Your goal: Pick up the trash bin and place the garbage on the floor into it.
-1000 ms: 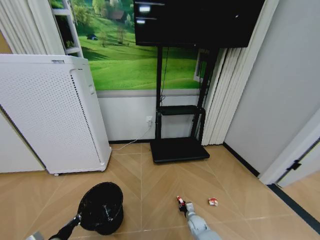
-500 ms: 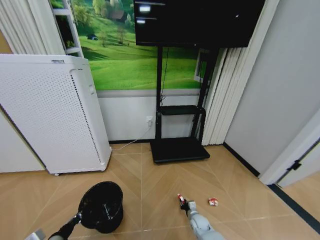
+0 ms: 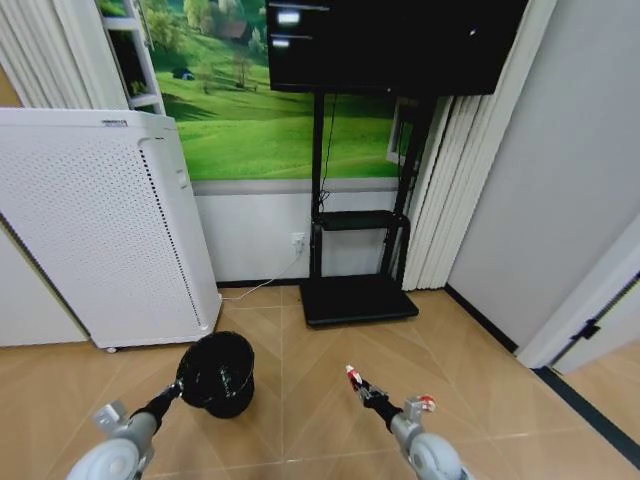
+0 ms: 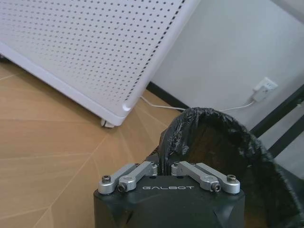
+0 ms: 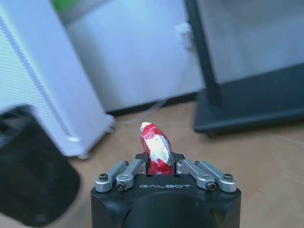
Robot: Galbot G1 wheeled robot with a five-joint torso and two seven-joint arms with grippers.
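Left gripper (image 3: 178, 391) clamps the bin's (image 3: 218, 373) rim; right gripper (image 3: 364, 391) pinches a red-and-white packet (image 3: 351, 375).
The bin hangs above the floor (image 3: 300, 430) beside the white appliance (image 3: 100, 225). A second packet (image 3: 427, 403) lies just beside the right arm.

The trash bin (image 3: 218, 372) hangs off the floor (image 3: 300, 420) at the robot's left front, its rim clamped in the left gripper (image 3: 176, 391), which reaches in from the near side. Behind it and further left stands the perforated appliance (image 3: 100, 225) against the wall. To the right of the bin, well apart, the right gripper (image 3: 357, 384) grips a packet (image 3: 351, 375). A second packet (image 3: 426, 403) lies just right of that arm. Behind both, the television stand (image 3: 358, 297) sits by the wall.
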